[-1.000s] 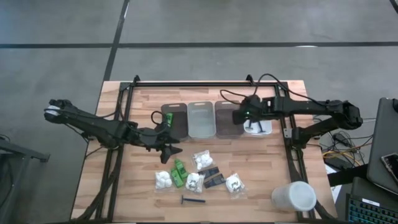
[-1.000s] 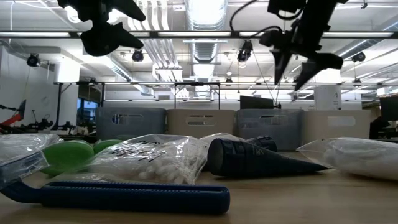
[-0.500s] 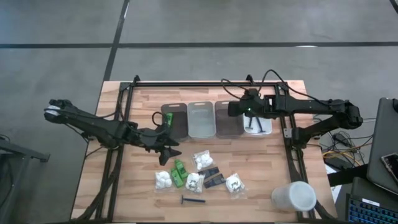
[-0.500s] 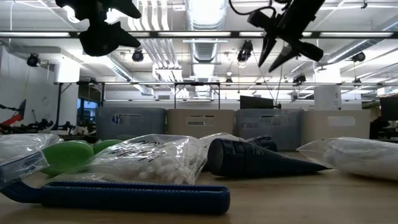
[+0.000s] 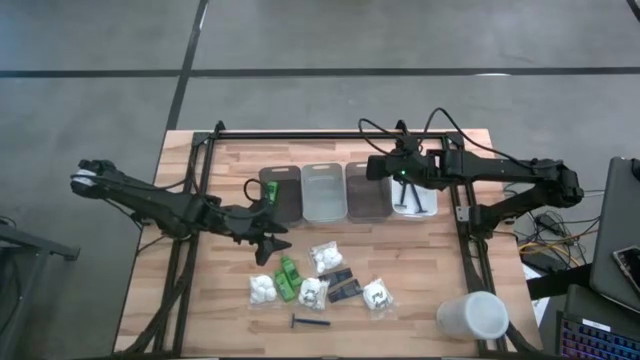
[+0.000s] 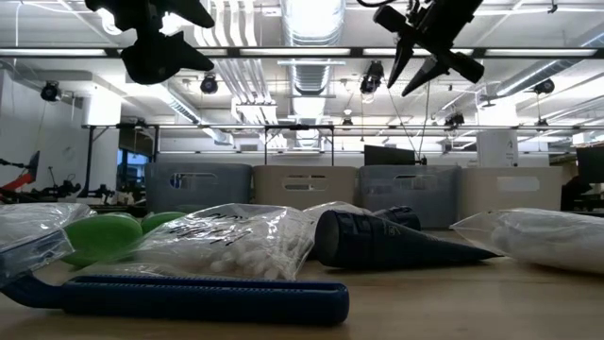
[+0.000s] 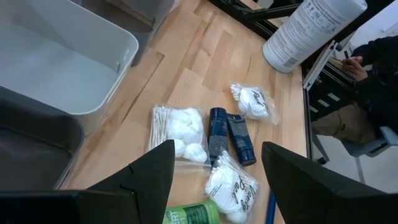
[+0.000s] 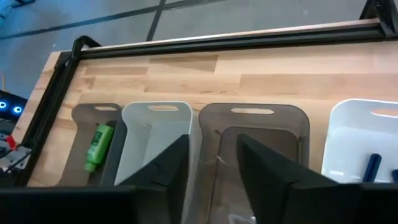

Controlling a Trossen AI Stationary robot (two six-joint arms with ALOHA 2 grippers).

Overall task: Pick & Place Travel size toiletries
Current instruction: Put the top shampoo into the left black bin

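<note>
The travel size toiletries lie in a cluster on the table's near middle: clear packets of white puffs point(image 5: 325, 257), green bottles point(image 5: 288, 277), dark blue tubes point(image 5: 343, 284) and a dark razor stick point(image 5: 310, 322). My left gripper point(image 5: 270, 243) hangs open above the cluster's far left, with a green bottle point(image 7: 193, 214) below its fingers. My right gripper point(image 5: 372, 170) hovers high over the far ends of the bins, its fingers apart with nothing between them point(image 8: 214, 171). One green bottle point(image 8: 98, 147) lies in the leftmost dark bin. A blue stick point(image 8: 372, 167) lies in the white bin.
Four bins point(image 5: 323, 192) stand in a row across the table's far middle. A large white cup point(image 5: 472, 315) lies at the near right corner. Black frame rails point(image 5: 300, 134) run along the far edge and both sides. Bare wood shows at the near left.
My right gripper has risen from just above the right-hand bins and drawn toward the far edge and a little left, tipping less steeply down. Its fingers have come closer together but still stand apart.
</note>
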